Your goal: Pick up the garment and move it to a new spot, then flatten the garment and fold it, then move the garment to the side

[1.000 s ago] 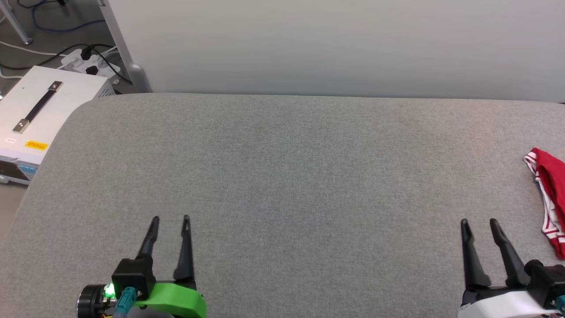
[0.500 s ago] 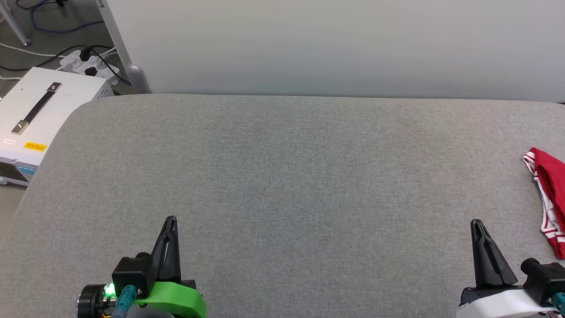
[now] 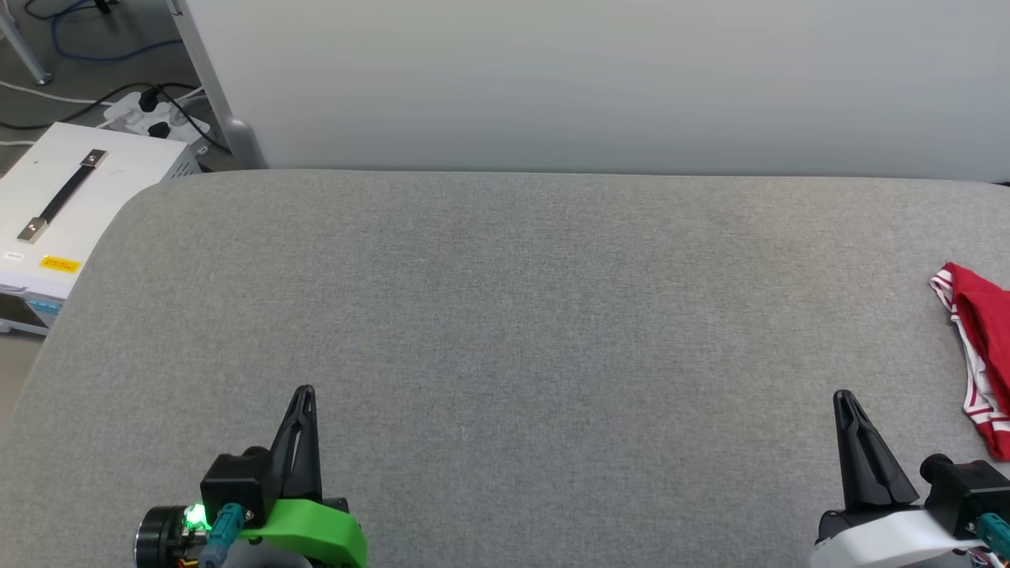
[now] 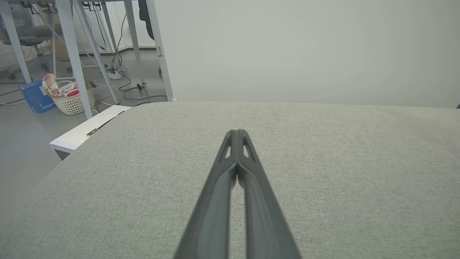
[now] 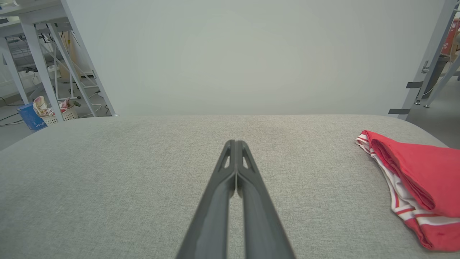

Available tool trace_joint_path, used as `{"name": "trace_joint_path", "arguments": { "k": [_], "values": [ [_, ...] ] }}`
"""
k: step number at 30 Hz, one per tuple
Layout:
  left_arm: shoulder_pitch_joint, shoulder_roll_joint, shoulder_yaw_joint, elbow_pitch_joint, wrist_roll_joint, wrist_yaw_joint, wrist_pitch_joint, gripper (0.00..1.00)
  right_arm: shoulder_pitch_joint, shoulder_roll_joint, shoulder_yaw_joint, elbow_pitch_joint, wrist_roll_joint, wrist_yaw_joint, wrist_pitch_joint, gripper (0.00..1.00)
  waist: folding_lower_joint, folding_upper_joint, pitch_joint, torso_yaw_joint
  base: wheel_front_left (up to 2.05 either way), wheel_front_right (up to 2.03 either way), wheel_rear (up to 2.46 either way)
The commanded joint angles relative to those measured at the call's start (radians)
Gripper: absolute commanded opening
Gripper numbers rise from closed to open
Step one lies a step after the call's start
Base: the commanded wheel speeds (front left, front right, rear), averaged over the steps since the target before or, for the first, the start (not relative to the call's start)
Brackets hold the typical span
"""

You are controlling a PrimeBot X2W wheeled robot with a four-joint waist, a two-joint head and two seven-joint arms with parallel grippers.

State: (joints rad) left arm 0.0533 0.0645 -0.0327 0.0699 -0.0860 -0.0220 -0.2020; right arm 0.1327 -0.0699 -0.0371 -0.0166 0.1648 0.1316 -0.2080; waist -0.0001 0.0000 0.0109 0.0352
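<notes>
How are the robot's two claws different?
The left gripper sits on a green mount; the right gripper sits on a white mount. The right gripper is nearer the red garment; the left gripper is far from it. Both are shut and empty.

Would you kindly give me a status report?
Left gripper and right gripper shut, empty. Garment folded on grey surface, right of right gripper, untouched. Nothing between them.

Grey padded table (image 3: pixel 505 315), white handled case (image 3: pixel 118 181), basket (image 4: pixel 73 106) of perhaps clothes.
</notes>
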Motion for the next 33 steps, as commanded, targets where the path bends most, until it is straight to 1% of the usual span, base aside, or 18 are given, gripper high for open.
{"name": "trace_joint_path", "arguments": {
  "k": [1, 33],
  "values": [
    [-0.011, -0.003, 0.002, -0.005, 0.012, 0.005, 0.004, 0.0, -0.02, 0.002, 0.002, 0.002, -0.01, 0.0, 0.006, 0.0, 0.0001, 0.0, 0.0, 0.0, 0.0, 0.0, 0.0],
    [-0.025, -0.007, 0.012, -0.026, 0.036, 0.01, 0.069, 0.0, -0.057, 0.008, 0.013, 0.007, -0.06, 0.0, 0.072, 0.0, 0.0001, 0.0, -0.004, -0.012, 0.0, 0.0, 0.0]
  ]
}}
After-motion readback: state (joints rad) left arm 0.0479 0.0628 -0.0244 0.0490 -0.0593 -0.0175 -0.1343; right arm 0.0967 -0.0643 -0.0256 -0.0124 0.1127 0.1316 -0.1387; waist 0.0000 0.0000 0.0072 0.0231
